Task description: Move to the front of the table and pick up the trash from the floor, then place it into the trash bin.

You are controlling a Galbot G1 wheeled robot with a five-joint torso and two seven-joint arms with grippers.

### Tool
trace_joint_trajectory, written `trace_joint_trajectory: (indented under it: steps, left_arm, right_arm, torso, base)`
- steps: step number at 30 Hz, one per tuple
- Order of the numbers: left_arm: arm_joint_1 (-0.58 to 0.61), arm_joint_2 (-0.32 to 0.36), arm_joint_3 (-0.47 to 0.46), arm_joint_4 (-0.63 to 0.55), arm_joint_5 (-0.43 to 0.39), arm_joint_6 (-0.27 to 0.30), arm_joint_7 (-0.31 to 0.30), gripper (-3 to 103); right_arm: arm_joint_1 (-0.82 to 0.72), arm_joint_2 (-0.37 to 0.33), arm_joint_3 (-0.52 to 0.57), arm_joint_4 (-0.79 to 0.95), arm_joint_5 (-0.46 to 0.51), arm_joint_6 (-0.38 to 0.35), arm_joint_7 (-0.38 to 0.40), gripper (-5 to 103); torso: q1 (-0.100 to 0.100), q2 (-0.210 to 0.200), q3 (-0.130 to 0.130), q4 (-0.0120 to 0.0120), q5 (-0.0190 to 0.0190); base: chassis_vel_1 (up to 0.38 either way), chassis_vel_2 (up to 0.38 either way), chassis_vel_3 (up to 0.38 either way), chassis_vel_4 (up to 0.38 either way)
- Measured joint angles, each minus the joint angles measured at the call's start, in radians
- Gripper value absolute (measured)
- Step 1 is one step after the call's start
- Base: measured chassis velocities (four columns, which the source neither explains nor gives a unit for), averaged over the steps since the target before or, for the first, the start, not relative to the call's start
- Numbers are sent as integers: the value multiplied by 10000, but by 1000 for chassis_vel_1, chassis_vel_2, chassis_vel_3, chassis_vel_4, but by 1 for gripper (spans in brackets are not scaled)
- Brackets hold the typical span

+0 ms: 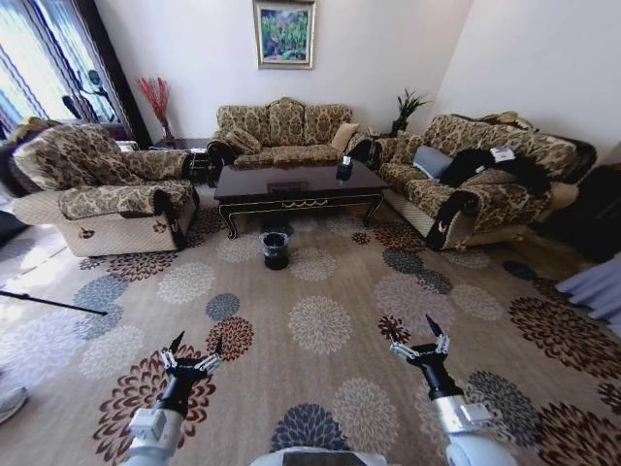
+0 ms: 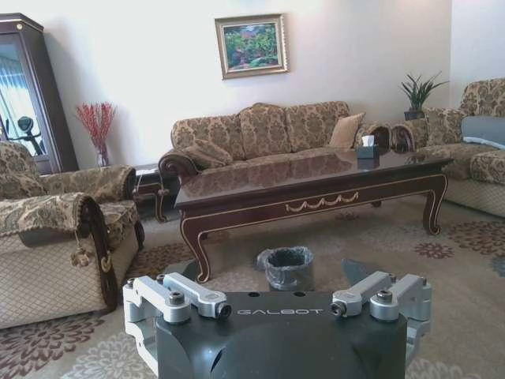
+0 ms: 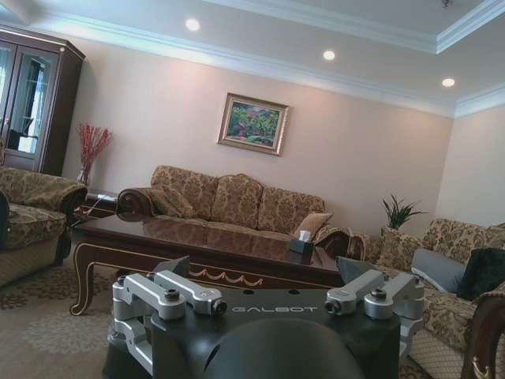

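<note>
Flowered carpet covers the floor (image 1: pixel 320 320) nearest the robot, where the left gripper (image 1: pixel 192 351) and right gripper (image 1: pixel 419 338) hover low, side by side, fingers spread apart and holding nothing. Well ahead of both, between them, the trash bin (image 1: pixel 275 249) stands on the carpet just before the surface (image 1: pixel 296 184). Sofas ring it beyond. No trash can be made out.
</note>
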Motion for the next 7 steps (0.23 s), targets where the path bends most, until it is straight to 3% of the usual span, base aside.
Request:
trace_joint_trajectory:
  steps: [7]
  left_arm:
    - [0, 0, 0, 0, 0, 0, 0, 100]
  right_arm:
    - [-1, 0, 0, 0, 0, 0, 0, 100]
  torso:
    - [-2, -8, -3, 0, 0]
  base:
    - [0, 0, 0, 0]
